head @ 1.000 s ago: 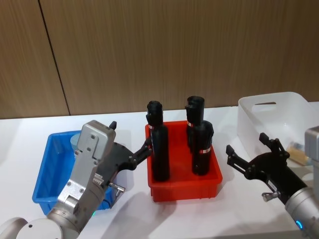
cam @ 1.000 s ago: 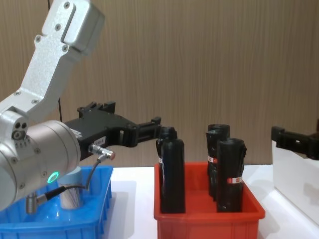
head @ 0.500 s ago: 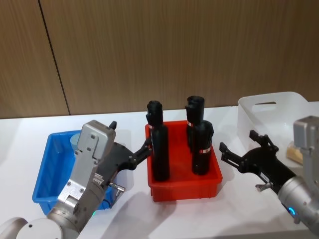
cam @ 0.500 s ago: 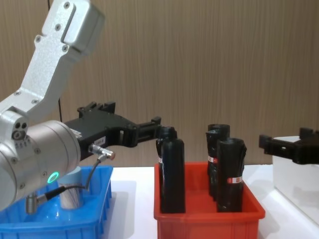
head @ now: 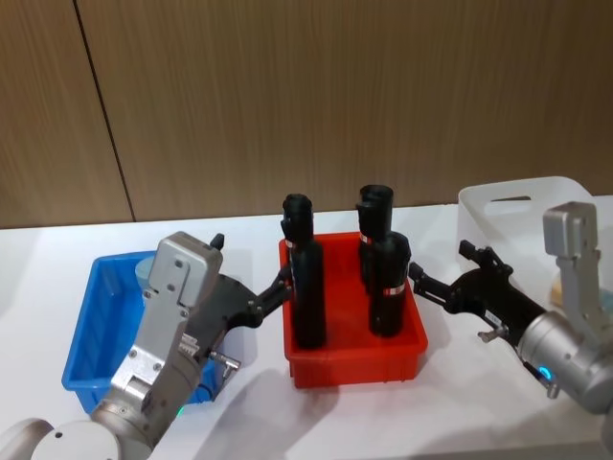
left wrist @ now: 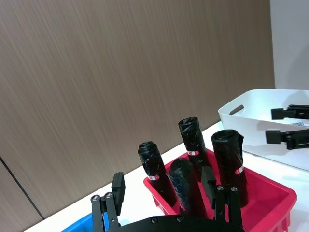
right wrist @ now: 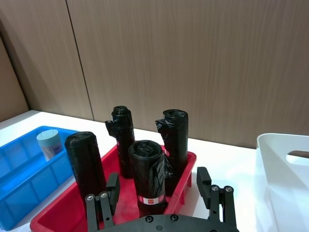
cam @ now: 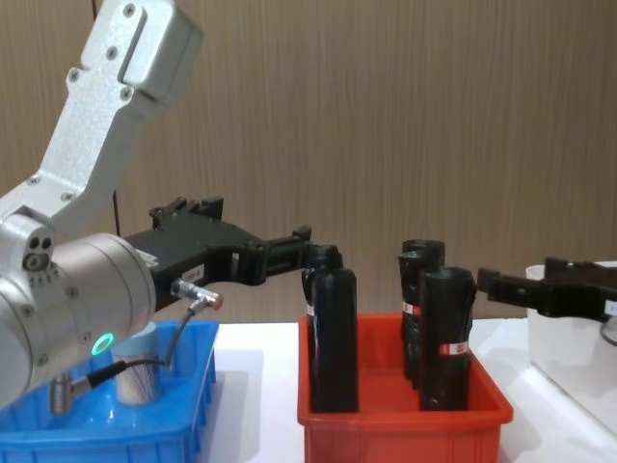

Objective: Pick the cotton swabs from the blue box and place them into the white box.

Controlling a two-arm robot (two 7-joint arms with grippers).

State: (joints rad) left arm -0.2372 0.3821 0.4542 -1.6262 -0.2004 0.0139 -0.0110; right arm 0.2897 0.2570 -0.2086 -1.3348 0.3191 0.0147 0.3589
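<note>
— Where do the claws sit?

— The left claw [head: 278, 287] hangs over the right edge of the blue box [head: 88, 326], fingers spread, holding nothing, tips close to the red bin [head: 354, 359] at its 9 o'clock side. The right claw [head: 439, 278] hangs at the bin's 3 o'clock side, between it and the white box [head: 498, 216], also spread wide and empty.

— And the cotton swabs?

— One jar of cotton swabs [right wrist: 49, 144] stands upright in the blue box, near its far corner at about 12 o'clock. Four black rolls [head: 306, 287] stand in the red bin on the white table [head: 249, 402].
</note>
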